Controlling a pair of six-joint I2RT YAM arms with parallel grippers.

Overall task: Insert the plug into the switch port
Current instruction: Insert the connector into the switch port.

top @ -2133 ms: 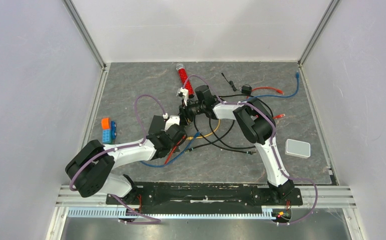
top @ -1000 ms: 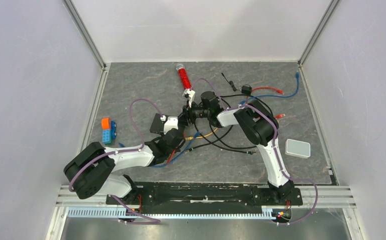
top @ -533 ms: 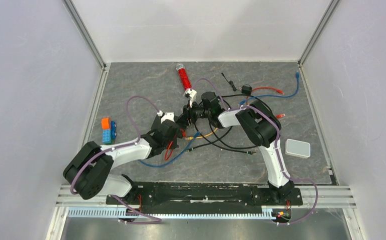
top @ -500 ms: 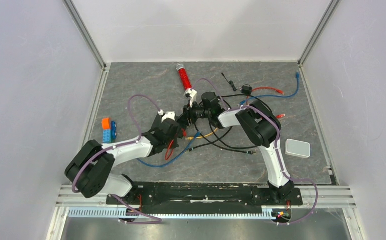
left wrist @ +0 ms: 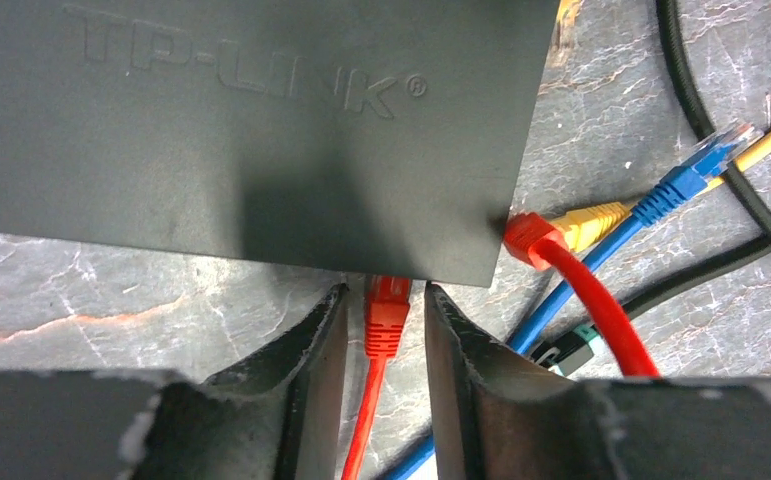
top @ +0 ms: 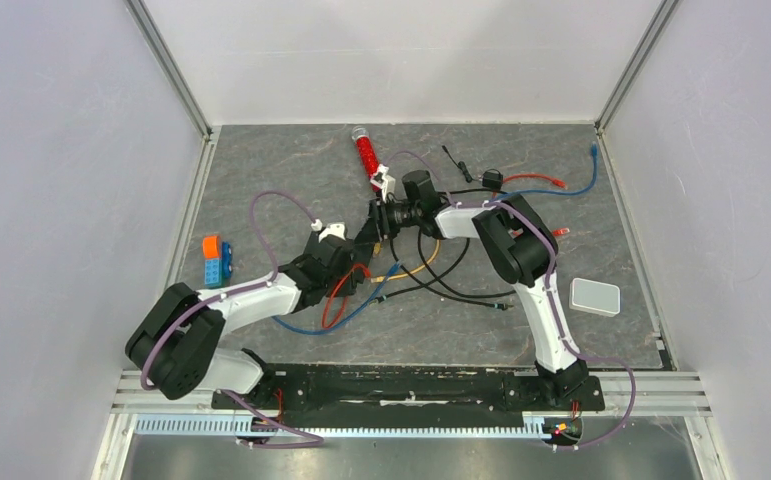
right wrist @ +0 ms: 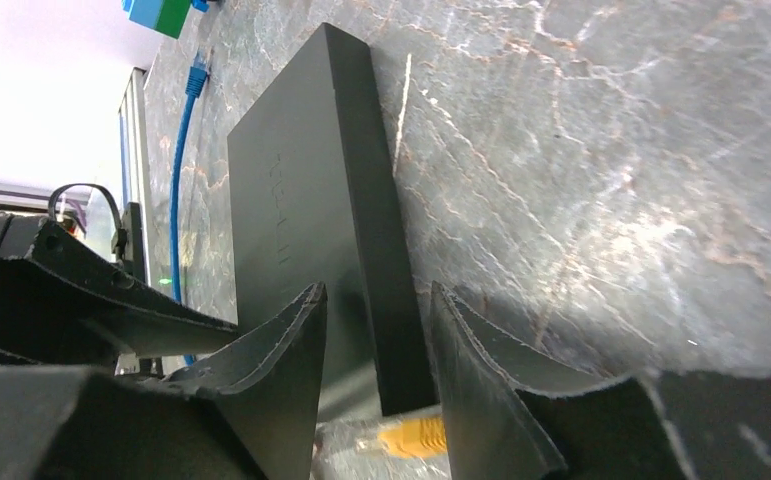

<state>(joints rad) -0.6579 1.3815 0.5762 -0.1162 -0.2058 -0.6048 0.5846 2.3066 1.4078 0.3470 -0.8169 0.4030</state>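
**Plug nosed under the switch edge, left jaws loose around it**

On my left wrist feed the orange plug [left wrist: 388, 312] points to 12 o'clock, and its nose disappears under the near edge of the black TP-Link switch [left wrist: 261, 130]. That edge hides the switch port itself, so I cannot tell how deep the plug sits. The left gripper [left wrist: 385, 300] straddles the plug with its jaws narrowly parted. There is a sliver of gap on each side and it grips nothing. The right gripper [right wrist: 376, 292] has its jaws partly open around the end of the switch, one finger on either side.

The crowd sits at 2 o'clock of the plug. A second red plug [left wrist: 529, 238] butts the switch's corner and touches a yellow plug [left wrist: 593, 218]. A blue plug [left wrist: 696, 170] lies just beyond on the same bearing. The thick red cable [left wrist: 601, 330] runs close along the 3 o'clock finger [left wrist: 461, 380], with a blue cable [left wrist: 551, 310] beside it. Black cables [left wrist: 691, 90] cross farther out.

From overhead, both wrists meet mid-table above the cable tangle. A red-filled tube [top: 365, 155] lies at their 12 o'clock and the orange and blue blocks [top: 213, 260] at 9. The white rounded box [top: 595, 296] sits at 4 o'clock, well apart from the rest.
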